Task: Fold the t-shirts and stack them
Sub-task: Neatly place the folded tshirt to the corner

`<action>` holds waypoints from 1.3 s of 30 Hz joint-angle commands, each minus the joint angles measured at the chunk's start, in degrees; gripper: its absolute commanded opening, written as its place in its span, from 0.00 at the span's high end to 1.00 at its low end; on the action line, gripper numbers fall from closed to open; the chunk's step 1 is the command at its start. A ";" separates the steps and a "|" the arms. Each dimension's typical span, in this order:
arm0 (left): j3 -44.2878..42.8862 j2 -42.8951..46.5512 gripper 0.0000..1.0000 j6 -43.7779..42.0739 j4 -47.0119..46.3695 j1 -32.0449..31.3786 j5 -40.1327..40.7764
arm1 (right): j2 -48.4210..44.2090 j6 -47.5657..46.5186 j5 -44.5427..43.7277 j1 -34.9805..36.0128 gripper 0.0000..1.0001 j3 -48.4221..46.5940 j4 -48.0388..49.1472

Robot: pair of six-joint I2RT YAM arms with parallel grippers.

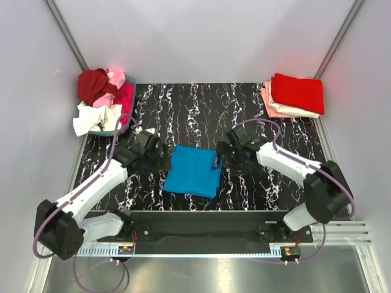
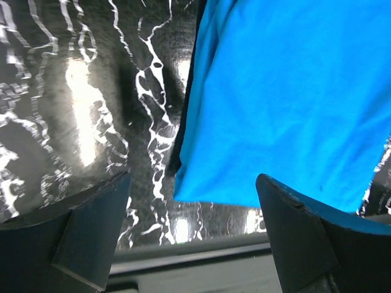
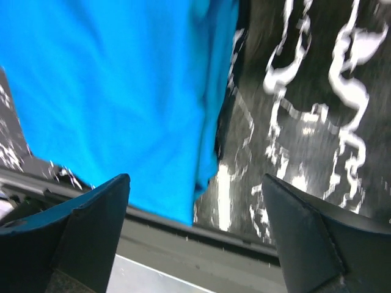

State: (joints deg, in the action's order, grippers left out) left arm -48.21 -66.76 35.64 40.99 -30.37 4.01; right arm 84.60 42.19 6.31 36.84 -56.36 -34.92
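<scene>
The left claw (image 2: 192, 241) and right claw (image 3: 195, 238), both spread and empty, flank opposite edges of the folded blue t-shirt (image 1: 194, 171).

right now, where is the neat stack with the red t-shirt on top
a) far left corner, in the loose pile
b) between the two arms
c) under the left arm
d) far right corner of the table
d: the red t-shirt tops a neat stack at the far right corner of the table, while the blue t-shirt lies between the arms and the loose pile sits far left.
</scene>
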 commanded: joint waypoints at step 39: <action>-5.32 28.70 0.09 -5.13 18.86 0.22 6.72 | 14.72 -6.59 9.70 -13.54 1.00 -14.99 6.66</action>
State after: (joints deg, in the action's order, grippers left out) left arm -50.57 -40.73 33.34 60.12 -30.35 9.89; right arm 103.13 41.19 18.70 25.96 -63.72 -21.32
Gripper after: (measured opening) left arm 0.911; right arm 0.030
